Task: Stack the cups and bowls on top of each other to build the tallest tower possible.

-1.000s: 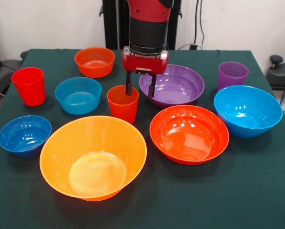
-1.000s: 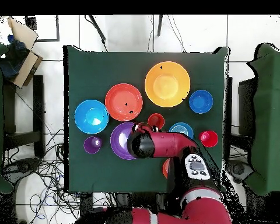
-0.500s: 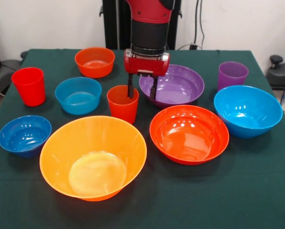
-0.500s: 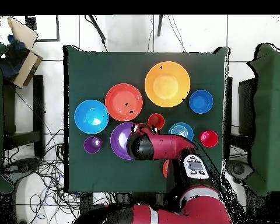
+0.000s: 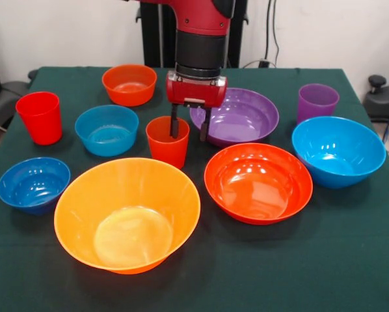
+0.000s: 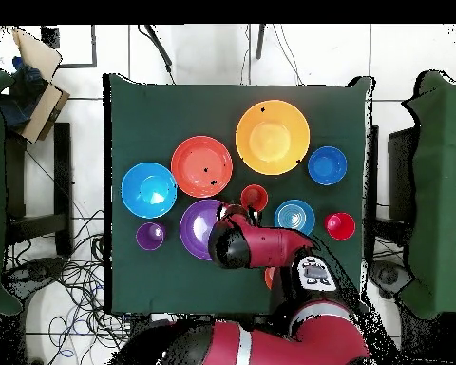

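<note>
The gripper [image 5: 187, 130] stood open, jaws straddling the upright orange-red cup's [image 5: 168, 142] rim wall, one finger inside, one just outside

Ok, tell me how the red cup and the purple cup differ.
The red cup stands at the front view's left edge beside the small light blue bowl; the purple cup stands far right behind the big light blue bowl. The red cup looks taller, the purple squatter. Both stand upright, empty and untouched.
</note>
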Robot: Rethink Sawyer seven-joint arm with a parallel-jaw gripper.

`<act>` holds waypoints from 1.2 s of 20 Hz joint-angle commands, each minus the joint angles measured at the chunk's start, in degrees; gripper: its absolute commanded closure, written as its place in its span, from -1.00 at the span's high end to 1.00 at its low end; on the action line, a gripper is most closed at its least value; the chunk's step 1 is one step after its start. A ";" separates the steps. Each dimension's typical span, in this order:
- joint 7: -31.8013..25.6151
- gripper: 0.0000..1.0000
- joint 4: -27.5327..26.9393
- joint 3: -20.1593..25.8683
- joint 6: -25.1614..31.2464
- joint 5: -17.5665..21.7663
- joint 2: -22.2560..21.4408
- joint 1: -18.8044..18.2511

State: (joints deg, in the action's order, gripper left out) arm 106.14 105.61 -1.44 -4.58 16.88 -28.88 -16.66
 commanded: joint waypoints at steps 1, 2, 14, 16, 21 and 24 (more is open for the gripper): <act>9.25 1.00 3.20 -0.69 -2.89 -0.25 1.73 2.77; 9.47 1.00 3.09 -1.40 -3.40 -0.69 1.92 3.30; 10.83 1.00 5.09 -0.14 -4.52 -2.38 2.57 2.85; 11.26 1.00 5.22 -0.11 -6.26 -2.34 3.07 2.91; 10.71 1.00 5.15 1.16 -8.42 -0.76 3.48 1.63; 9.75 1.00 4.70 2.24 -8.15 0.24 3.26 0.55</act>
State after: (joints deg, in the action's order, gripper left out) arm 106.27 108.74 -5.85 -10.58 16.25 -27.84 -14.38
